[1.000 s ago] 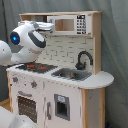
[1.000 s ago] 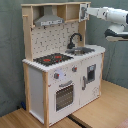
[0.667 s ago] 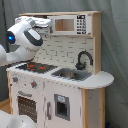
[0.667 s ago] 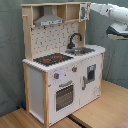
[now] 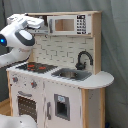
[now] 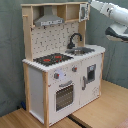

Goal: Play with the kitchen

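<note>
— Where do we see the toy kitchen (image 5: 60, 80) standing?

— In both exterior views it stands upright on a wooden floor (image 6: 100, 117) before a grey curtain (image 6: 10, 55), and it fills most of each picture. We see the red-ringed hob (image 5: 36, 66) at one end of its countertop, the steel sink (image 5: 71, 74) with the black faucet (image 5: 84, 59) at the other, rounded end.

— And above the countertop?

— We see a tiled back panel (image 6: 52, 37), a grey hood (image 6: 49, 20) over the hob, and a microwave (image 5: 67, 24) on the top shelf. Below, the windowed oven door (image 6: 64, 96) is shut.

— Where is the arm?

— The white arm (image 5: 17, 40) reaches up to the top shelf. In the first exterior view the gripper (image 5: 39, 25) sits at the hood end of that shelf, just beside the microwave.

— Are its fingers apart or together?

— We cannot tell; they are blurred there, and in the second exterior view the kitchen's top corner hides them.
</note>
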Controlling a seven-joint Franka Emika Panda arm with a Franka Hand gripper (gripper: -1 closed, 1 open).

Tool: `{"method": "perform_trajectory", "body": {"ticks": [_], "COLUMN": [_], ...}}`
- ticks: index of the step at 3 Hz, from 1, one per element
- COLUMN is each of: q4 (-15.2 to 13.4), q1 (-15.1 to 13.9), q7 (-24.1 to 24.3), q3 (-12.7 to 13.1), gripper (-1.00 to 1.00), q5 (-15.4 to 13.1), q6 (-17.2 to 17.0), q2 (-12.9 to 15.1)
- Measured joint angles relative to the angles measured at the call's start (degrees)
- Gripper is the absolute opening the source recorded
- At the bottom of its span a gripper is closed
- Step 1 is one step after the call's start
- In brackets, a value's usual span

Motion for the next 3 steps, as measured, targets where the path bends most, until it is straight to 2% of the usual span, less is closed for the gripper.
{"method": "perform_trajectory", "body": {"ticks": [1,3], "q4": [0.61,1.42], "q1": [-2.66,-10.01], "q7": [3.92,12.96], "q3": [2.17,5.42], "gripper": [1.0,1.0], "q5": [1.42,7.45], "q6": [-0.04,-0.45], "q2": [-3.16,-11.96]}}
